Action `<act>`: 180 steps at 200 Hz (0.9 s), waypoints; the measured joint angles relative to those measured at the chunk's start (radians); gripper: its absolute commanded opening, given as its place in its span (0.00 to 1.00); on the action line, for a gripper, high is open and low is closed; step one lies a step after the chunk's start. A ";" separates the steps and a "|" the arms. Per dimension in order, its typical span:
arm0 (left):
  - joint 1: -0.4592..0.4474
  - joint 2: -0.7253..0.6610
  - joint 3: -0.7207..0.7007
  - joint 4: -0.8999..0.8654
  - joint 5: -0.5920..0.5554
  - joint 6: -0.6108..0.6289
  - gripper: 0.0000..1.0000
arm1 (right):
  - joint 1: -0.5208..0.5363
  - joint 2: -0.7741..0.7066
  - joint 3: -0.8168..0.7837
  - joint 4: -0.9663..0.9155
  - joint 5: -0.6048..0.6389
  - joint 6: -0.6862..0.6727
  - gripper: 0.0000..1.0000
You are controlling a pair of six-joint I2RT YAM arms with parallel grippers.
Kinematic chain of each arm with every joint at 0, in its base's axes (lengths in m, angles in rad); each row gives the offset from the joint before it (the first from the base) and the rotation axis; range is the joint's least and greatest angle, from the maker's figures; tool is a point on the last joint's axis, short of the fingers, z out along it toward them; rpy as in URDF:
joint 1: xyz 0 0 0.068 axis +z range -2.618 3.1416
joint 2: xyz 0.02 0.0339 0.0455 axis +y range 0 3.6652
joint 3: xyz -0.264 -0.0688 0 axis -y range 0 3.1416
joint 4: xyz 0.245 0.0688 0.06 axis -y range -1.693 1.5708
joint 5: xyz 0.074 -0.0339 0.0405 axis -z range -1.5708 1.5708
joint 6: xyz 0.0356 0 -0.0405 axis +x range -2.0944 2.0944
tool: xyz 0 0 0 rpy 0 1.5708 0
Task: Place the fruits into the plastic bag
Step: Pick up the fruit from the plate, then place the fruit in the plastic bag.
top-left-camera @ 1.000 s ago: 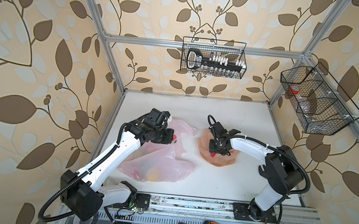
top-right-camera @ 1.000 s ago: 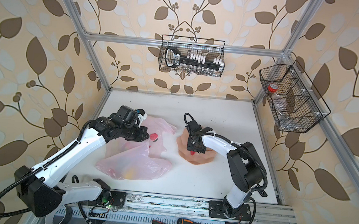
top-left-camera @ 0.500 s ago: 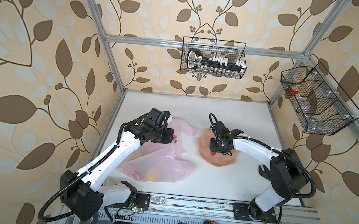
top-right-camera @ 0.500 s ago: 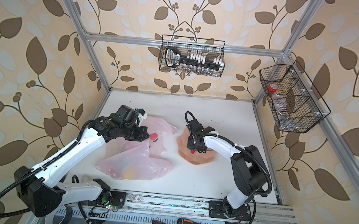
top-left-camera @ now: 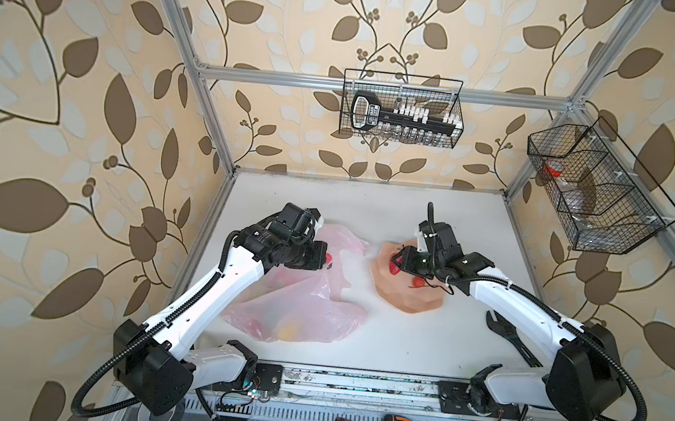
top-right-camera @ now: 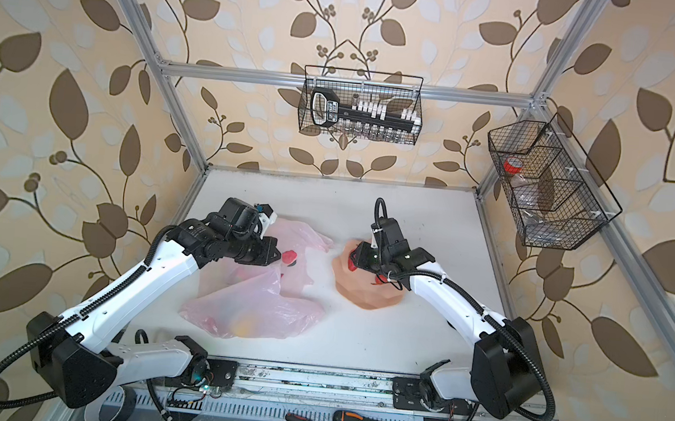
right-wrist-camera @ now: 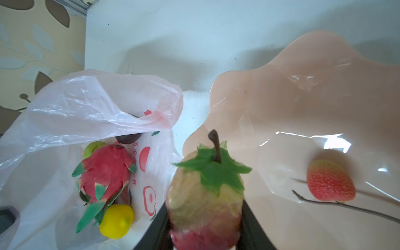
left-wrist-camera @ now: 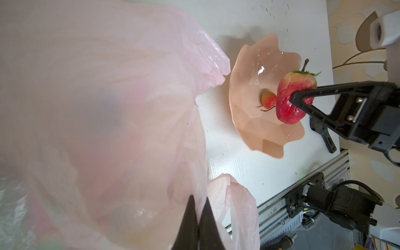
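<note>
As right fingers (left-wrist-camera: 335, 87) grip a strawberry (left-wrist-camera: 287, 112), plastic bag (right-wrist-camera: 65, 104) sags half-shut; wrench (top-left-camera: 503, 326) nearby.

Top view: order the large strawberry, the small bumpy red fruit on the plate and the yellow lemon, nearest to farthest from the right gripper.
1. large strawberry, held in the right gripper.
2. small bumpy red fruit, on the plate just beside it.
3. yellow lemon, inside the plastic bag, across the table.

The crinkly pink bag (right-wrist-camera: 86, 108) lies open, holding a dragon fruit (right-wrist-camera: 106, 171) and a lemon (right-wrist-camera: 116, 220). A small strawberry (right-wrist-camera: 330, 183) lies on the plate (right-wrist-camera: 303, 97); a large strawberry (right-wrist-camera: 205, 194) is held just over it.
</note>
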 measured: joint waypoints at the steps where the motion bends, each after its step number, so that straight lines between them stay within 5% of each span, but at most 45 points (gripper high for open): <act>1: 0.000 0.000 0.000 0.000 0.000 0.000 0.00 | -0.001 0.000 -0.003 0.004 -0.003 0.002 0.32; 110: 0.000 0.000 0.003 0.000 0.018 0.000 0.00 | -0.008 0.005 -0.148 0.284 -0.181 0.185 0.31; 180: 0.000 0.000 0.004 -0.002 0.018 0.002 0.00 | 0.183 0.249 -0.107 0.595 -0.218 0.397 0.31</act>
